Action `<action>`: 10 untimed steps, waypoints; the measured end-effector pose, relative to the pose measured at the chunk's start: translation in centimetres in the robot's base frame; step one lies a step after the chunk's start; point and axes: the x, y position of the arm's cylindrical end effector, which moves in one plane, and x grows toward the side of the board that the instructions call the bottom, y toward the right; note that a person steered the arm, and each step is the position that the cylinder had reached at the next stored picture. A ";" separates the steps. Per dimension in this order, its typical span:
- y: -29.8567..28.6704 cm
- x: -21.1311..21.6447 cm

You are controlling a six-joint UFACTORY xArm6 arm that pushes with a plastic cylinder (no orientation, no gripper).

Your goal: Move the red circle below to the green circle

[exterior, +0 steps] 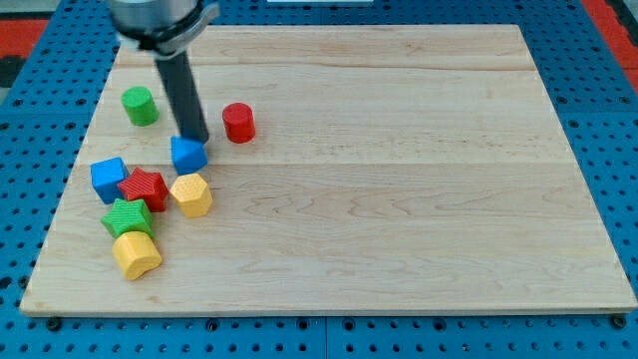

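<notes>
The red circle (238, 123) stands on the wooden board in the upper left part. The green circle (140, 105) stands further to the view's left and slightly higher. The dark rod comes down from the view's top between them. My tip (195, 139) rests right at the top edge of a small blue block (187, 155), to the left of and slightly below the red circle, with a small gap to it.
A cluster lies at the board's left: a blue cube (108, 179), a red star (144, 187), a yellow hexagon (191, 194), a green block (128, 217) and a yellow block (137, 254). The board's left edge (62, 204) is close by.
</notes>
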 end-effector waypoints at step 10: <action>8.8 -7.7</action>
